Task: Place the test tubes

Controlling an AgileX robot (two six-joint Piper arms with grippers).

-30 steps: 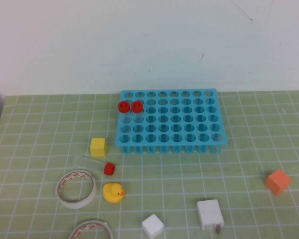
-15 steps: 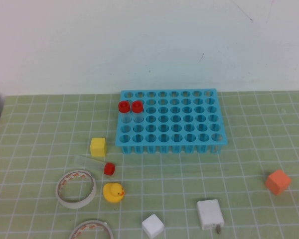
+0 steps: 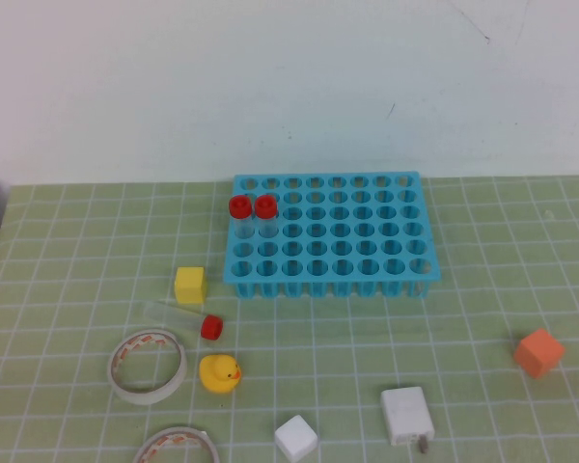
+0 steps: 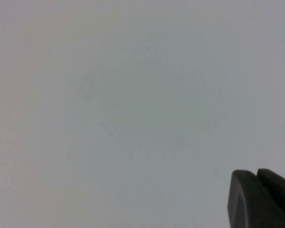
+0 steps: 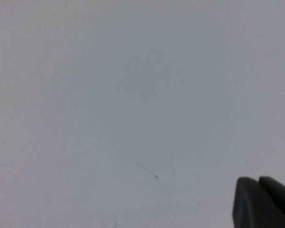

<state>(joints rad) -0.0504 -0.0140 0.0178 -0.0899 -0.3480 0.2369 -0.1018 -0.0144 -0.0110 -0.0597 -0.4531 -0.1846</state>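
A blue tube rack (image 3: 333, 236) stands at the back middle of the green mat. Two red-capped test tubes (image 3: 253, 214) stand upright in its left holes. A third clear tube with a red cap (image 3: 186, 318) lies flat on the mat, in front of the rack's left end. Neither arm shows in the high view. My left gripper (image 4: 256, 175) is shut and empty, facing only a plain white wall. My right gripper (image 5: 258, 180) is likewise shut and empty before the white wall.
A yellow cube (image 3: 190, 285), a rubber duck (image 3: 218, 372) and two tape rolls (image 3: 147, 365) lie round the loose tube. A white cube (image 3: 296, 437), a white charger (image 3: 406, 415) and an orange cube (image 3: 538, 351) sit toward the front and right.
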